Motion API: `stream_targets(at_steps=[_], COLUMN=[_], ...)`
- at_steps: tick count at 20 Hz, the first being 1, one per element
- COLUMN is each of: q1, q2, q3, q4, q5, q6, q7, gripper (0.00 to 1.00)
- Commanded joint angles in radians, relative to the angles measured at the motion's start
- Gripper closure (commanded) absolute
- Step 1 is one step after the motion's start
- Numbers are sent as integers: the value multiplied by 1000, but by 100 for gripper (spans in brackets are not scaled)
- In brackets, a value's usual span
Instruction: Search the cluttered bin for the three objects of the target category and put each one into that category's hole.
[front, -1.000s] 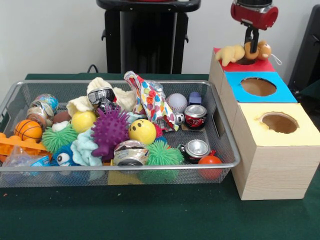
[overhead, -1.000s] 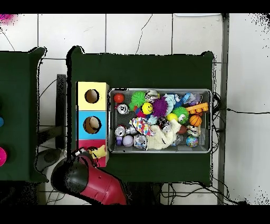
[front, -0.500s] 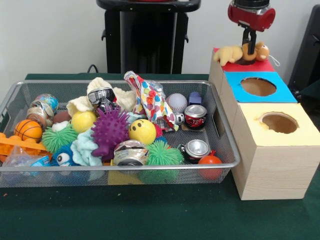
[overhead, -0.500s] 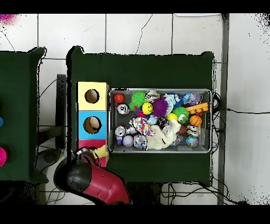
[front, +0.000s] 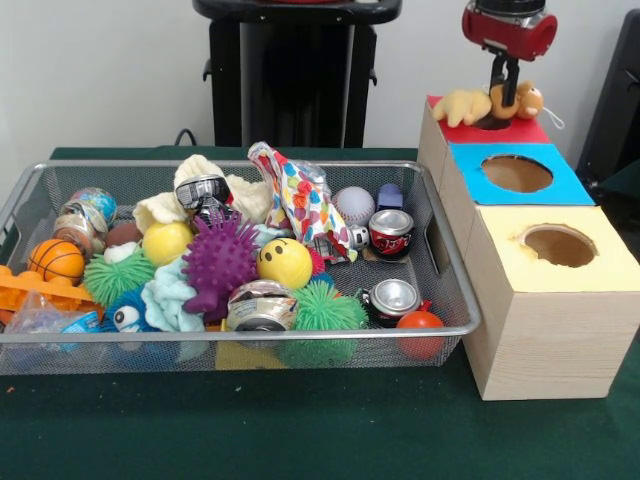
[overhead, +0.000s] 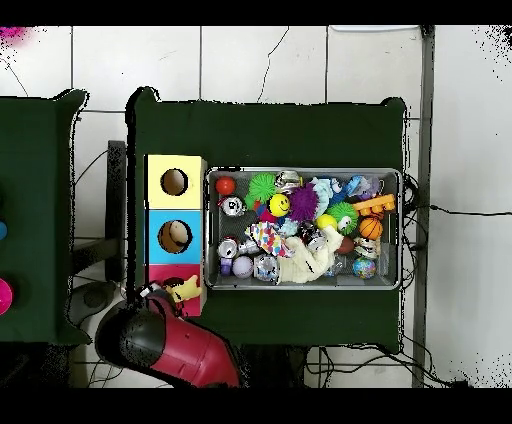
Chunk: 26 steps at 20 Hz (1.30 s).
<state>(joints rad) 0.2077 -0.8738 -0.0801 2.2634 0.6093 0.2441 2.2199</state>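
My gripper (front: 503, 92) hangs over the red-topped box (front: 530, 131) at the far right, just above its round hole (front: 492, 124). It is shut on the brown teddy (front: 524, 100), which sits beside the fingers at the hole's edge. The cream-tan plush (front: 460, 105) lies on the red top, left of the hole; it also shows in the overhead view (overhead: 186, 291). The silver mesh bin (front: 240, 331) is full of toys. I see no orange tiger in either view. In the overhead view my red arm (overhead: 170, 345) covers a corner of the red box.
The blue-topped hole (front: 516, 173) and the yellow-topped hole (front: 560, 245) lie nearer the camera in the same row of boxes. The bin holds cans (front: 390, 233), a purple spiky ball (front: 218, 260), green spiky balls and a yellow ball. The black pedestal (front: 290, 70) stands behind the bin.
My gripper shifted slightly left over the red box, then back right. The brown teddy and the cream-tan plush moved with it. The bin's contents have not moved.
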Motion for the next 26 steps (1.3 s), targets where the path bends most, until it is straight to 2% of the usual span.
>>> stream_targets(at_steps=[1, 2, 3, 7, 13, 26], q1=[3, -2, -8, -26, -12, 12], q2=[38, 35, 33, 23, 28, 33], q3=[2, 11, 20, 46, 7, -17], q4=[-39, -34, -29, -9, -31, -44], q5=[-28, -27, -25, -28, -40, -41], q6=[-46, -47, -54, -82, -59, -41], q7=[155, 152, 150, 144, 141, 155], gripper=[100, 100, 0, 0, 0, 0])
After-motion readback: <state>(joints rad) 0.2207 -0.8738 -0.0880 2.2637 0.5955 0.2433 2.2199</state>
